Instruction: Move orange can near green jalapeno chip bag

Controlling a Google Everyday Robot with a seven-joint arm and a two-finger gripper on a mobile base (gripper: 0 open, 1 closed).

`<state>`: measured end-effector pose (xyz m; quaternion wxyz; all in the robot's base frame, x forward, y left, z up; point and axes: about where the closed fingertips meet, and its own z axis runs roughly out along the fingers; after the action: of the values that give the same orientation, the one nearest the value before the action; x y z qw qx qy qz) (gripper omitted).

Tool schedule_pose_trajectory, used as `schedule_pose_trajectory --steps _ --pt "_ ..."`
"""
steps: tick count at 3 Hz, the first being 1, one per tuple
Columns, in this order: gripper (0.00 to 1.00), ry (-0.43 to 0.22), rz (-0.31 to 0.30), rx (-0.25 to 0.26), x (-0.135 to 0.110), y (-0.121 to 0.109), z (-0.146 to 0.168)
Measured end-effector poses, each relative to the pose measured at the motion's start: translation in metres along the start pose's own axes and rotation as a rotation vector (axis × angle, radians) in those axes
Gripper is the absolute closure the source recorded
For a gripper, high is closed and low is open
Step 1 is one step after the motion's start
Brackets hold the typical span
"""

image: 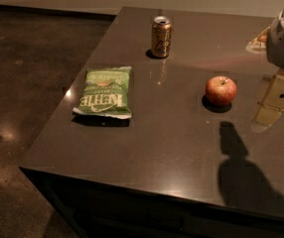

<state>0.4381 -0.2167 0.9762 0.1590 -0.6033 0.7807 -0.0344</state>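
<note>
Can (161,29) upright, back | chip bag (104,92) flat, left | claw (276,100) right edge, open

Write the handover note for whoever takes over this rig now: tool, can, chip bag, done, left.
Tool: at the table's right edge, right of the apple, well away from the can.
Orange can: upright at the far side.
Green jalapeno chip bag: flat near the left edge, apart from the can.
Done: nothing visible.
Left: grasp the can, set it beside the bag.
</note>
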Motion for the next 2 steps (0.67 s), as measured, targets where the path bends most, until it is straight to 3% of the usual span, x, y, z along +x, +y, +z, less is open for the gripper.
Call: schedule_pose_trajectory --steps 2 --pt "0.00 -0.059 -0.011 -0.027 -0.0109 -0.0120 -0.0001"
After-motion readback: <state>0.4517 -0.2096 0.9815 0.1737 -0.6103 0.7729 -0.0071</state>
